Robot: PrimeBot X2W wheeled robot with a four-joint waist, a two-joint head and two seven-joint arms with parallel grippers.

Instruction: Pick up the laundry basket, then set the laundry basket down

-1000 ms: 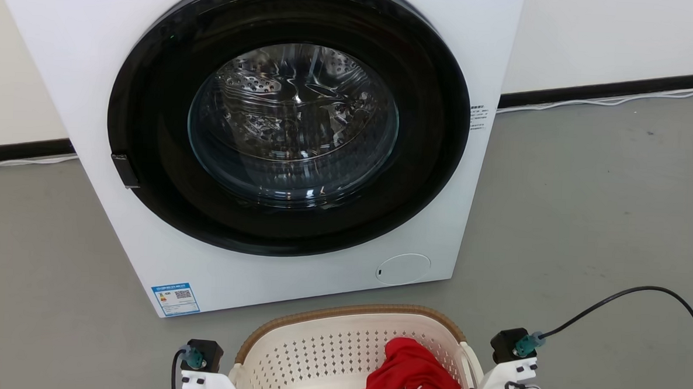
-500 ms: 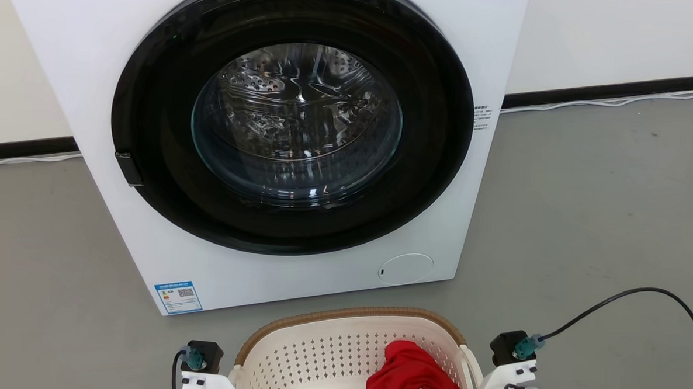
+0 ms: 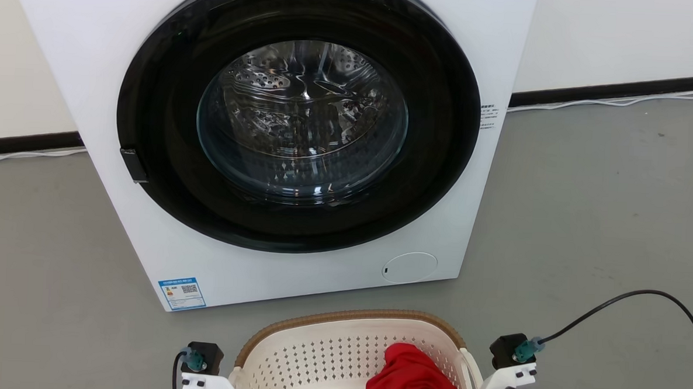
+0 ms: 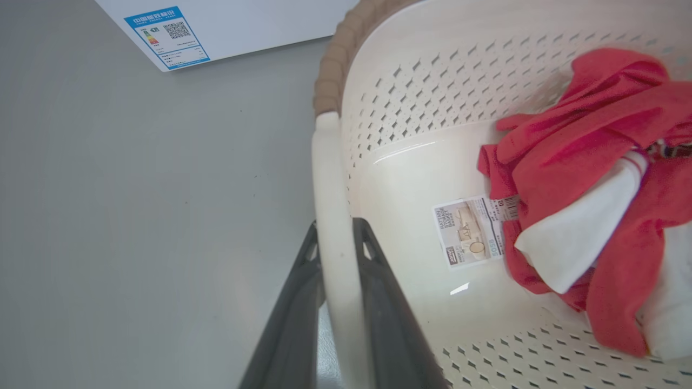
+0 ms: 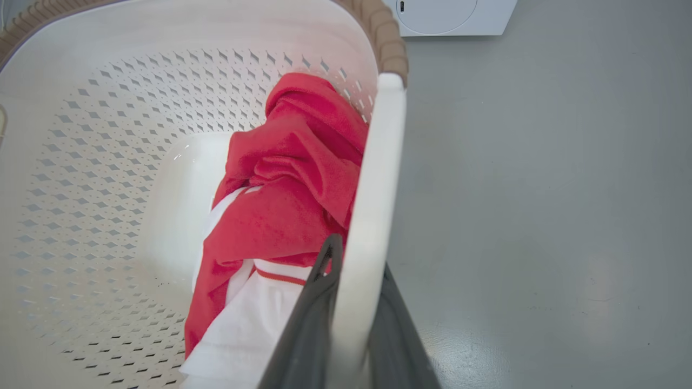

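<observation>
The cream-white perforated laundry basket [image 3: 352, 329] with its brown woven rim sits at the bottom centre of the head view, in front of the washing machine. My left gripper [image 4: 335, 232] is shut on the basket's white left handle [image 4: 328, 173], one dark finger on each side. My right gripper [image 5: 354, 254] is shut on the white right handle [image 5: 378, 162] in the same way. A red and white garment [image 5: 292, 178] lies inside toward the right, beside the paper label [image 4: 469, 231]. Whether the basket's bottom touches the floor is hidden.
A white front-loading washing machine [image 3: 302, 134] with a shut round door stands close ahead on the grey floor [image 3: 585, 216]. A black cable [image 3: 640, 294] loops from my right wrist. White wall and dark baseboard [image 3: 614, 89] run behind.
The whole head view has shifted a little, so the washer sits slightly further right and the basket slightly lower in the picture. Both grips on the handles are unchanged.
</observation>
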